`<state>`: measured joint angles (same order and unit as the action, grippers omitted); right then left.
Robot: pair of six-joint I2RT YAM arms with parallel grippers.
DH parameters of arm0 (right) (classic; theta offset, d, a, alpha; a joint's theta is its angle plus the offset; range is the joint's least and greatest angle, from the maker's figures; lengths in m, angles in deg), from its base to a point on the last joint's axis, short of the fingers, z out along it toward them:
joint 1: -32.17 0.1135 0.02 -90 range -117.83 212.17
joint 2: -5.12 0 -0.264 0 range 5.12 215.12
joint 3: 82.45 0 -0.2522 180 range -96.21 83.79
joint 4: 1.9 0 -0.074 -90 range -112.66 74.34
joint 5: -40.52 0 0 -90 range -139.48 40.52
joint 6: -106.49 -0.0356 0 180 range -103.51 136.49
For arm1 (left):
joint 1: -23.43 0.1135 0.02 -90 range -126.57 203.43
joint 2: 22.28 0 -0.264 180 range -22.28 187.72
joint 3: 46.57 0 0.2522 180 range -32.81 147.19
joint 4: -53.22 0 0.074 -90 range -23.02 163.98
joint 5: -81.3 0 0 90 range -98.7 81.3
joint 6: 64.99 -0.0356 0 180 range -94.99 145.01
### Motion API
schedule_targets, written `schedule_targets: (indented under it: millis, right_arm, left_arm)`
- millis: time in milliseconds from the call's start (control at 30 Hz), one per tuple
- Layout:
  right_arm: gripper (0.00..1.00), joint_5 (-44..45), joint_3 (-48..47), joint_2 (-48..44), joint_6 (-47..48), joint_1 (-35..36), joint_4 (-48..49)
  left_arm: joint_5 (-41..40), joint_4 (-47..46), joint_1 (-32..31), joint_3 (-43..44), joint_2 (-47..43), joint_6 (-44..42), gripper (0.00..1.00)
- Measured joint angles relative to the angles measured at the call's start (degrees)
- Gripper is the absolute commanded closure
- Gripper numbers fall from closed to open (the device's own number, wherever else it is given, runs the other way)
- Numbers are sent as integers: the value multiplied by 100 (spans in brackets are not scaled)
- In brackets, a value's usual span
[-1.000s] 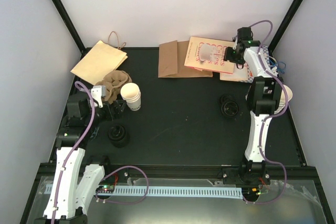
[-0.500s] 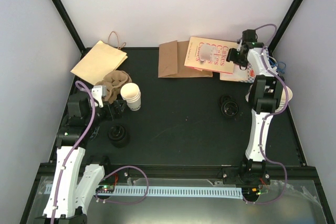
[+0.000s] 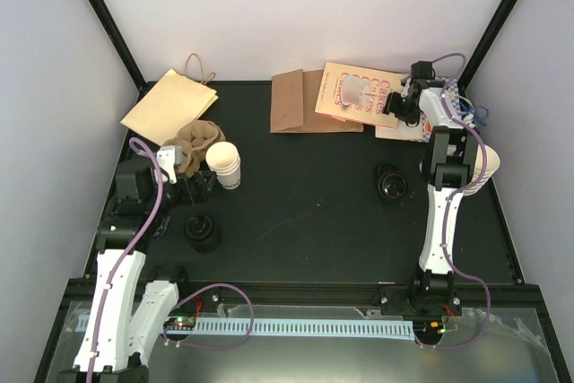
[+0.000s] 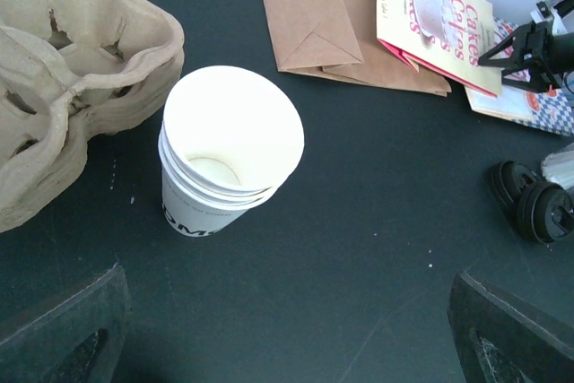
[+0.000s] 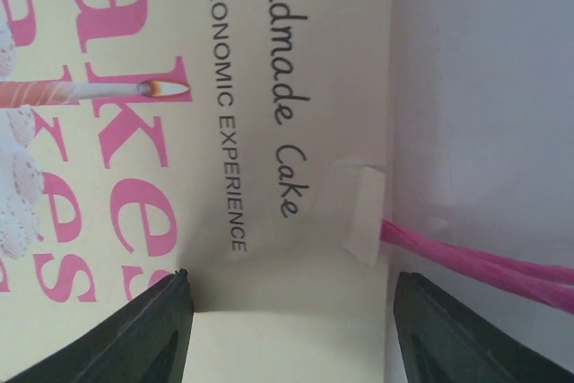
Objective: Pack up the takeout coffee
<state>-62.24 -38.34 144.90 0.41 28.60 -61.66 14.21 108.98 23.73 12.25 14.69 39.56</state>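
Observation:
The takeout coffee, a stack of white paper cups [image 3: 224, 166] with dark print low on its side, stands upright at the left next to a cardboard cup carrier [image 3: 193, 139]. In the left wrist view the stack [image 4: 229, 150] stands ahead and to the left of my left gripper [image 4: 287, 347], which is open and empty. That gripper [image 3: 193, 187] hovers just in front of the stack. My right gripper [image 3: 401, 105] is open at the back right. Its jaws straddle the handle end of a cream paper bag with pink "Cakes" print [image 5: 296, 87], which lies flat [image 3: 359, 96].
Flat brown bags [image 3: 300, 100] lie at the back centre and a tan bag [image 3: 170, 105] at the back left. Black lids sit at the left [image 3: 202, 230] and right [image 3: 392, 183]. A tall cup stack [image 3: 489, 163] stands by the right arm. A blue-checked bag [image 3: 453, 96] lies under the right wrist.
My right gripper has shifted right and then down and back left over the handle end of the "Cakes" bag. The left arm and the takeout cups have not moved.

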Motion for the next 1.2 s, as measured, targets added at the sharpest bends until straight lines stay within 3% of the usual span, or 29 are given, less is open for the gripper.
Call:
schedule_targets:
  millis: [100,133,167,233,367,667,1200]
  right_arm:
    - [47,-181,0,31,-4,-4,31]
    - [55,-262,0,33,-13,-7,52]
    - [70,-363,0,35,-35,-4,79]
    - [85,-542,0,37,28,-4,111]
    - [98,-990,7,35,63,-4,181]
    - [99,-1587,577,-605,190,136,319]
    - [99,-1425,2057,-3550,337,1513,203]
  left_arm:
    - [0,2,0,0,31,0,1]
    - [0,2,0,0,31,0,1]
    - [-2,2,0,0,31,0,1]
    - [0,2,0,0,28,-2,1]
    - [2,2,0,0,28,-2,1]
    - [52,0,-70,0,24,-9,1]
    - [133,-4,-120,-9,-101,-46,1]
